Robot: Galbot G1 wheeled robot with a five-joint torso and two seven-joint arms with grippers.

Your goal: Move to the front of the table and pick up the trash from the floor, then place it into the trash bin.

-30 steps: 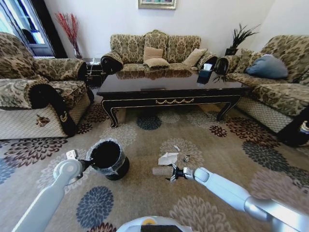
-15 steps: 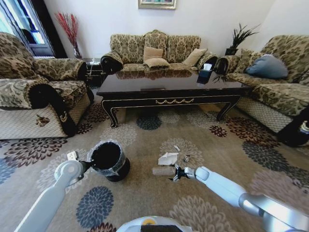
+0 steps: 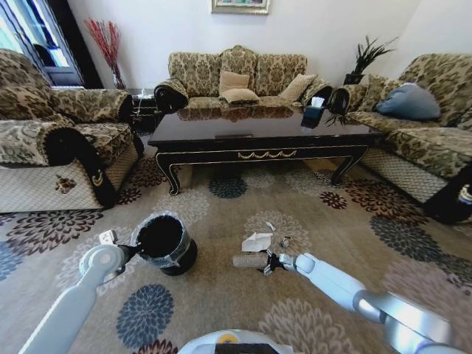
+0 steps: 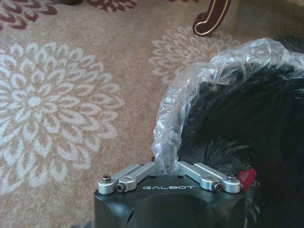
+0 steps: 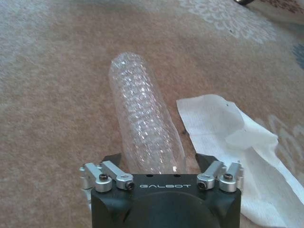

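A clear plastic bottle (image 3: 249,260) lies on its side on the carpet. My right gripper (image 3: 266,262) is open, with one finger on each side of the bottle's near end. The right wrist view shows small gaps between the bottle (image 5: 145,128) and the fingers (image 5: 113,159). A crumpled white paper wrapper (image 3: 256,241) lies flat just beyond the bottle. The black trash bin (image 3: 162,243) stands to the left. My left gripper (image 3: 135,249) is shut on its rim, pinching the clear liner (image 4: 166,142). The dark table (image 3: 258,133) stands farther ahead.
A small shiny scrap (image 3: 285,241) lies right of the wrapper. Patterned sofas (image 3: 236,77) and armchairs (image 3: 51,140) ring the table. A dark tissue box (image 3: 313,112) sits on the tabletop. Open carpet spreads around the bin and the bottle.
My right gripper has crept slightly closer around the bottle's end and its forearm has dropped lower. The bottle, the wrapper and the bin have stayed about where they were.
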